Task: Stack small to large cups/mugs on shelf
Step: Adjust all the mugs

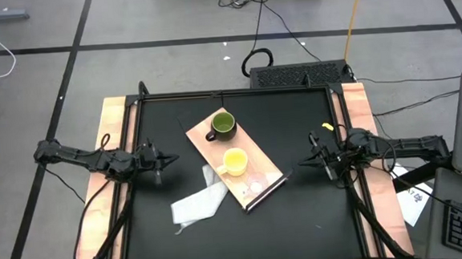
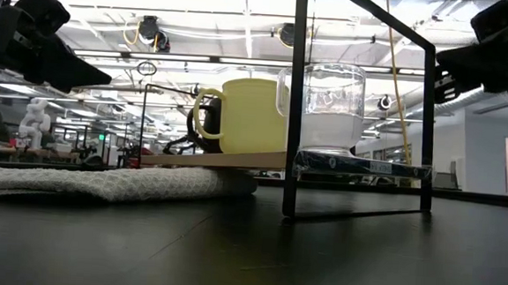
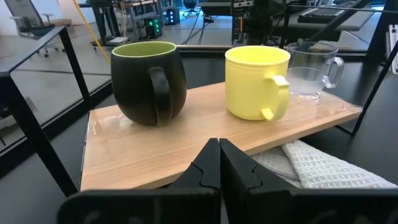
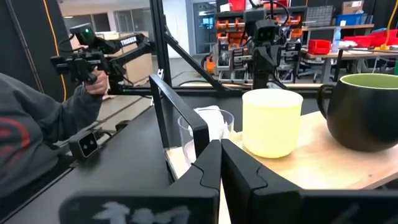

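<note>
The light-wood shelf (image 1: 234,157) lies slantwise at the table's middle, with part of it over the white cloth (image 1: 197,201). Three vessels stand on it in a row. The dark green mug (image 1: 223,124) is farthest, the yellow mug (image 1: 234,161) is in the middle, and the clear cup (image 1: 256,182) is nearest, at the end with the dark strip. My left gripper (image 1: 168,159) is shut, left of the shelf and above the table, pointing at it. My right gripper (image 1: 304,163) is shut, right of the shelf. Neither touches anything.
The rig's black posts (image 2: 296,101) stand around the table, with wooden strips (image 1: 115,144) along its left and right sides. The cloth spreads toward the near left. A person's grey sleeve (image 4: 37,137) shows beyond the table in the right wrist view.
</note>
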Tool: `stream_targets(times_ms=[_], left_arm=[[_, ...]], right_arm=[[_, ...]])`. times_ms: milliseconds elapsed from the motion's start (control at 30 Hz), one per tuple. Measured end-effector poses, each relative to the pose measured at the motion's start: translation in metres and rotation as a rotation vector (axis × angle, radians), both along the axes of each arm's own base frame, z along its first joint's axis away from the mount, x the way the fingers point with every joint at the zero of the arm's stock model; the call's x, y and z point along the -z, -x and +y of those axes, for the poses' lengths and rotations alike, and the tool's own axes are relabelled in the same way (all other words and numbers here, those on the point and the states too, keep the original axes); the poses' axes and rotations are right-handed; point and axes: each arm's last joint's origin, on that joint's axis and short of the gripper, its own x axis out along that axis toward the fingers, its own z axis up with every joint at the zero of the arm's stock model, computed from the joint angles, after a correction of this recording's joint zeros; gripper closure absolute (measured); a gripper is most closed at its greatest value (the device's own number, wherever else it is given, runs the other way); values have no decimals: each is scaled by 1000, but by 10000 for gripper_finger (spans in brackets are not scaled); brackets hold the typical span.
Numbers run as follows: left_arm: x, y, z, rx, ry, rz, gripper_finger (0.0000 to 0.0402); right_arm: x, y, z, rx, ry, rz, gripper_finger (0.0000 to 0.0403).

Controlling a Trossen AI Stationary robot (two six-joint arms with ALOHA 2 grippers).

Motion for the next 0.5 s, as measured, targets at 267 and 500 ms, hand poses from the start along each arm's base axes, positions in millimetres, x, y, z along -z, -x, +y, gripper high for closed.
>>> stream_targets(times_ms=[267, 500], left_arm=[[0, 0, 0, 1, -33, 3, 400], [-3, 0, 1, -41, -51, -24, 367]], right_arm=[[-3, 0, 0, -2, -7, -37, 403], [-3, 0, 0, -2, -13, -35, 403]])
